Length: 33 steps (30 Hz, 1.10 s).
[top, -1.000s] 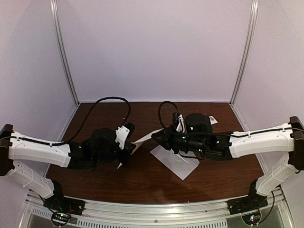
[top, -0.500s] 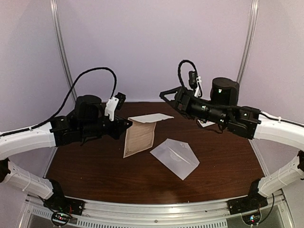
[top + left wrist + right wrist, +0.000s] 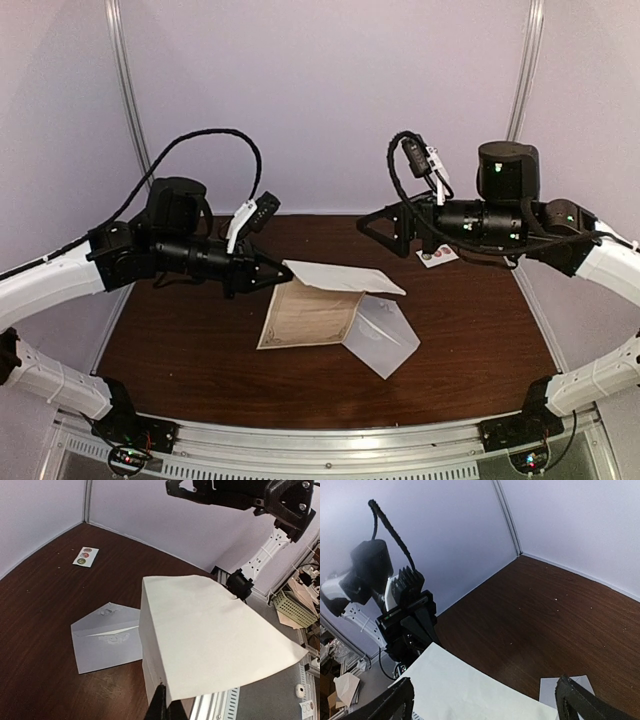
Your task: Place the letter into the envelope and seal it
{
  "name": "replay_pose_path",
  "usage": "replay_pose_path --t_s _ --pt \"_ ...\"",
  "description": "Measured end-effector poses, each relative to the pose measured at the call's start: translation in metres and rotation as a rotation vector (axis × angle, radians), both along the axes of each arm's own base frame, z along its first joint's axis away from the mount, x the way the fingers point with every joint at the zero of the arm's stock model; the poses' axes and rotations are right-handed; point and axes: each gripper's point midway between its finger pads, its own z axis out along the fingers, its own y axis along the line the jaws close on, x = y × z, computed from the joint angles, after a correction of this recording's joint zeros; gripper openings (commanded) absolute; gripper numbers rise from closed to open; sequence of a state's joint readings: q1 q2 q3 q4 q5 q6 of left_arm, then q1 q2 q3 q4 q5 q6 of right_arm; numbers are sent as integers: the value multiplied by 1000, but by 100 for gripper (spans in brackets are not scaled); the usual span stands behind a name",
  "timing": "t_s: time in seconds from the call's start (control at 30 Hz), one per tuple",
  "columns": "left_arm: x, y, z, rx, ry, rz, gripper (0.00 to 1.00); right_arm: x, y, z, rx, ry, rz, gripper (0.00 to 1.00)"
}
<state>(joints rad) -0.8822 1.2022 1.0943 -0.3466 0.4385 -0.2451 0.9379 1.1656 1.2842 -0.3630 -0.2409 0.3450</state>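
My left gripper [image 3: 272,278] is clamped on the letter [image 3: 340,278]; my right gripper [image 3: 378,232] has its fingers apart. I should lower the letter's free edge squarely into the envelope [image 3: 385,335] mouth.

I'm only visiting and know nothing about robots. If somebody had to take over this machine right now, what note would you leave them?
Left gripper: shut on one edge of the letter, holding it up over the table.
Right gripper: open, empty, raised on the right.
Envelope: flat on the table with its flap open, partly under the letter's right end.
Sticker card: at the back right of the table, not picked up.
Done: letter picked up.
Left: slide the letter into the envelope, close the flap, seal it.
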Motion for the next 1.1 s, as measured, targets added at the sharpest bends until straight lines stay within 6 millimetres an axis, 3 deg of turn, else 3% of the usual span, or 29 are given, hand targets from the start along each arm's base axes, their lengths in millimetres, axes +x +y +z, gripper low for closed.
replay_pose_path --t_s 0.17,0.4,0.83,1.0,1.1 --pt "-26 -2 13 -19 9 -152 0 -21 12 -4 -58 -6 159 93" --pt "-52 -4 28 -54 40 -310 0 -50 33 -29 -78 94 375 83" --pt "-66 -8 31 -60 81 -415 0 -97 53 -63 -96 245 585 54" --pt "-69 -8 31 -65 90 -436 0 -102 55 -62 -86 253 615 42" --pt "-71 -9 35 -74 91 -450 0 -105 56 -60 -72 255 630 41"
